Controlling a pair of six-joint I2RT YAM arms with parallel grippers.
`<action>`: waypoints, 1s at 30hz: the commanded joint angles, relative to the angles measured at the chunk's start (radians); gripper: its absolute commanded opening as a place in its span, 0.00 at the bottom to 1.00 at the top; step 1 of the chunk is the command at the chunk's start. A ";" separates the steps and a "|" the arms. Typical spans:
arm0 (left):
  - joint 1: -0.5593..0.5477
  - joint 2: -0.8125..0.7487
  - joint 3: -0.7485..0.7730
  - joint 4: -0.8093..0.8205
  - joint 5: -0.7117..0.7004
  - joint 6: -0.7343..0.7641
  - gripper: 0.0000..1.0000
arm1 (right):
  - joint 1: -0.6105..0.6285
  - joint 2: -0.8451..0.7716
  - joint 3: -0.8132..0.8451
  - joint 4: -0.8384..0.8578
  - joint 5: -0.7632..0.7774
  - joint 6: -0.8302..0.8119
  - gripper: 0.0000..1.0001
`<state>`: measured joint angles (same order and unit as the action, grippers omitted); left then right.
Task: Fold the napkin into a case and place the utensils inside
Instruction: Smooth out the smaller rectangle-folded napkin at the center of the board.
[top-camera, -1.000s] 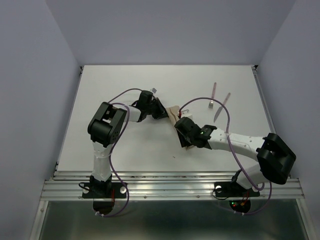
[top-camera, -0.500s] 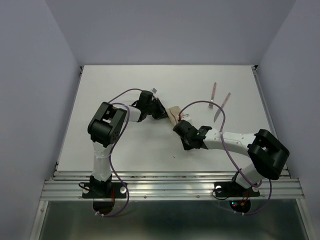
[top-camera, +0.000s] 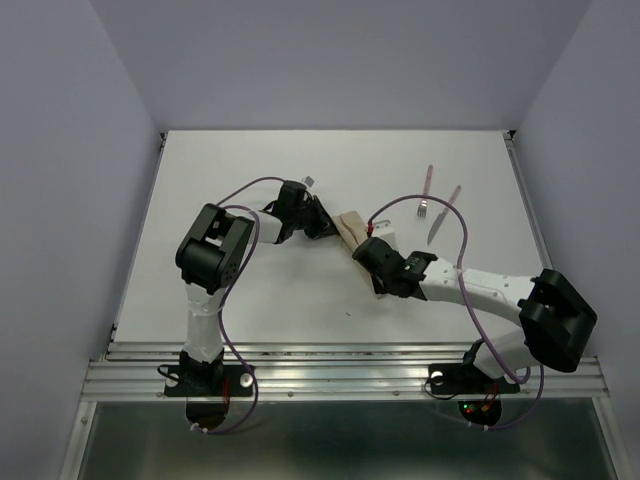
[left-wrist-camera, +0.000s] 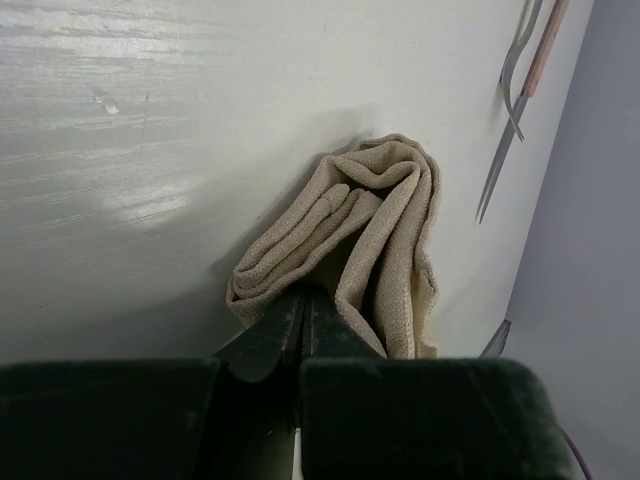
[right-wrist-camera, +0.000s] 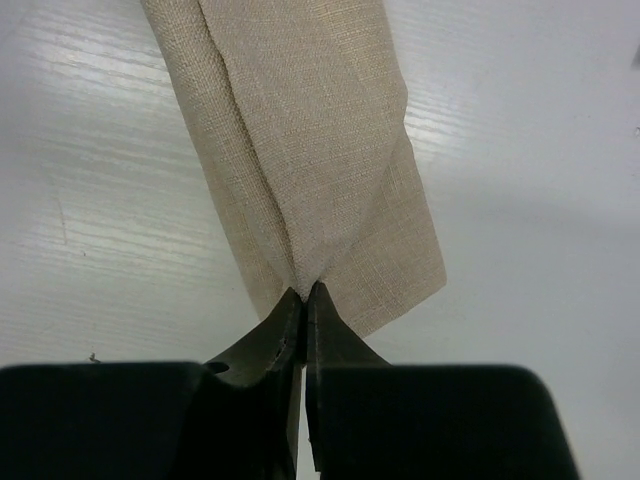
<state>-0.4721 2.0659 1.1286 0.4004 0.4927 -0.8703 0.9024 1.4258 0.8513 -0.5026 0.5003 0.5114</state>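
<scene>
White table (top-camera: 230, 170) fills the view from above, and pale purple walls (top-camera: 330, 60) stand around it on three sides. Two black and white arms reach in from the near edge and meet close to the middle of the table.

Between them lies the napkin (top-camera: 349, 222). It is tan cloth, folded into a long thin strip with layers. It lies on the table, a bit right of the middle. One end is by the left arm and the other end is by the right arm.

The left pincer (left-wrist-camera: 302, 296) is closed tight. Its two dark fingers meet with no gap, and they pinch the edge of the napkin. At this end the cloth is bunched up in soft rolls and folds.

The right pincer (right-wrist-camera: 303, 292) is closed tight too. Its tips nip the near end of the strip, right where a fold line runs down the cloth. From there the strip goes straight away from the pincer, smooth and flat, with one corner sticking out to the side.

The fork (top-camera: 426, 192) and the knife (top-camera: 446, 211) lie on the table further back and to the right, well apart from the napkin. They lie near each other. Each has a pinkish handle and a silver end. The handles point to the far side of the table. Both are outside the napkin.
</scene>
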 joint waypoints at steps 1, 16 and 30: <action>-0.007 0.010 0.030 -0.028 0.004 0.027 0.08 | -0.005 -0.005 0.009 -0.017 0.040 0.004 0.03; -0.007 -0.033 0.048 -0.101 -0.012 0.042 0.17 | -0.005 0.019 0.040 -0.046 -0.031 -0.004 0.30; -0.005 -0.124 0.259 -0.586 -0.328 0.197 0.36 | -0.086 0.007 0.262 0.033 -0.080 -0.076 0.36</action>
<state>-0.4801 1.9995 1.2934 0.0044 0.2970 -0.7582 0.8703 1.4124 1.0672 -0.5457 0.4446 0.4664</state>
